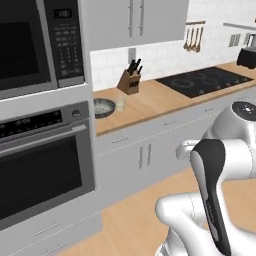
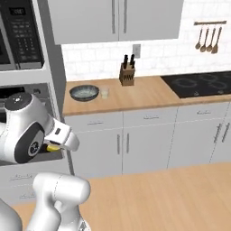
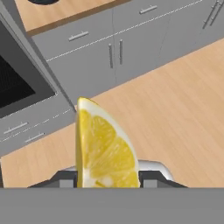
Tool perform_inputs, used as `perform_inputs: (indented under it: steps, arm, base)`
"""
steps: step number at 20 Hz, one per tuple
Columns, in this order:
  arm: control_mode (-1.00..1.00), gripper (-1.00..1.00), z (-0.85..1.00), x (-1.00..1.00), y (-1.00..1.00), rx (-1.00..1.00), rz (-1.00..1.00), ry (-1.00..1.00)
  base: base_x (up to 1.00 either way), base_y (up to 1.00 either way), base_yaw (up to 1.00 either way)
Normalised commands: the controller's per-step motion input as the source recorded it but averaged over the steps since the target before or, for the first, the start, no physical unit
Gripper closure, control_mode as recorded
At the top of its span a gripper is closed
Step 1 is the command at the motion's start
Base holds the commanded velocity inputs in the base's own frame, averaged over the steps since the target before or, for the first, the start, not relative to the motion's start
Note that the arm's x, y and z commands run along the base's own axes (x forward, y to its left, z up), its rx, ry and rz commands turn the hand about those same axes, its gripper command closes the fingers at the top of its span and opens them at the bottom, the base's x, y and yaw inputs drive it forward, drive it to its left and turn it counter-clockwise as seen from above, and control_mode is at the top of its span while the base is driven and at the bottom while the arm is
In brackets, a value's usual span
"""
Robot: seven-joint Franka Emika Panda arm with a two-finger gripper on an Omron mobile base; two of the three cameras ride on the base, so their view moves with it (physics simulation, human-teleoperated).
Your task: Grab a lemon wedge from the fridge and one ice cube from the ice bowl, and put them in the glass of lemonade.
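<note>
Gripper: the gripper [image 3: 108, 178] was clamped on the lemon wedge [image 3: 105, 148], a finger at either side of its base; in the right base view the yellow piece [image 2: 53, 146] showed under the white hand, in front of the oven [image 2: 27, 131].
Open room: bare wooden floor [image 3: 175, 113] lay wide open below and ahead of the hand; the lower cabinets [image 2: 149, 135] closed it off at the back, with the oven column to the left.
Counter edge: the wooden counter [image 2: 149, 92] ran from the oven column to the black cooktop [image 2: 198, 83], its front lip above the drawer row.
Ice bowl: the ice bowl [image 2: 84, 92] sat on the counter near the column, dark-rimmed and pale inside.
Glass: the glass of lemonade [image 2: 104, 93] stood just beside the bowl, on its cooktop side, small and clear with pale liquid.
Knife block: the knife block [image 2: 127, 74] stood against the tiled wall, well behind the glass.
Wedge look: bright yellow rind along one curved edge, paler segmented flesh facing the camera, point upward.
Wedge place: held in the air over the floor, low beside the oven front, well apart from bowl and glass.
</note>
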Motion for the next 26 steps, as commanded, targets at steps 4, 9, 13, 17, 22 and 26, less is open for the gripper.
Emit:
perform_inputs:
  steps: [4, 9, 13, 17, 22, 26]
  arm:
    - [1.00, 1.00, 0.00, 0.00, 0.00, 0.00, 0.00, 0.00]
    - [1.00, 1.00, 0.00, 0.00, 0.00, 0.00, 0.00, 0.00]
    - [1.00, 1.00, 0.00, 0.00, 0.00, 0.00, 0.00, 0.00]
    - [1.00, 1.00, 0.00, 0.00, 0.00, 0.00, 0.00, 0.00]
    - [1.00, 1.00, 0.00, 0.00, 0.00, 0.00, 0.00, 0.00]
    - [1.00, 1.00, 0.00, 0.00, 0.00, 0.00, 0.00, 0.00]
  base:
    - [1.00, -0.66, 0.40]
    - [1.00, -0.93, -0.03]
    - [1.00, -0.76, -0.23]
    - [1.00, -0.66, -0.24]
    - [1.00, -0.53, -0.14]
    - [0.84, -0.07, 0.21]
